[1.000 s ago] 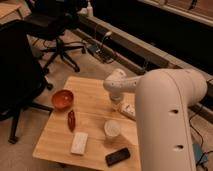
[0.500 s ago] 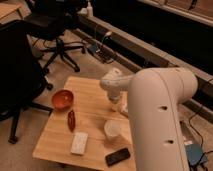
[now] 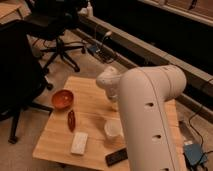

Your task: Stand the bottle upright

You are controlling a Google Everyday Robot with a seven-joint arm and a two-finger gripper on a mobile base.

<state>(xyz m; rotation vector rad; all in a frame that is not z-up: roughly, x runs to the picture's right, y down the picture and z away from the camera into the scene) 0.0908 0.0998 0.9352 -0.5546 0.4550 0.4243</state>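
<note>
Gripper [image 3: 114,102] sits low over the middle of the wooden table [image 3: 55,140], at frame centre, hanging below the rounded white wrist [image 3: 107,81]; whether it is open or closed cannot be told, since the big white arm link [image 3: 150,120] covers its right side. Bottle: cannot be picked out; the patch of table just right of and beneath the gripper is hidden behind that link. Compared with half a second ago, the arm link has slid a little further toward frame left and now covers more of the table's right half, including the pale shape that showed beside the gripper one second ago. Wrist has moved slightly left as well. Other items unchanged in place: red bowl [image 3: 62,99] at the table's left edge, small dark red object [image 3: 71,120] just below it, flat white block [image 3: 79,143] toward the lower left, round white cup [image 3: 113,129] just below the gripper, black phone [image 3: 116,156] at the near edge. Black office chair [image 3: 57,30] stands at upper left.
</note>
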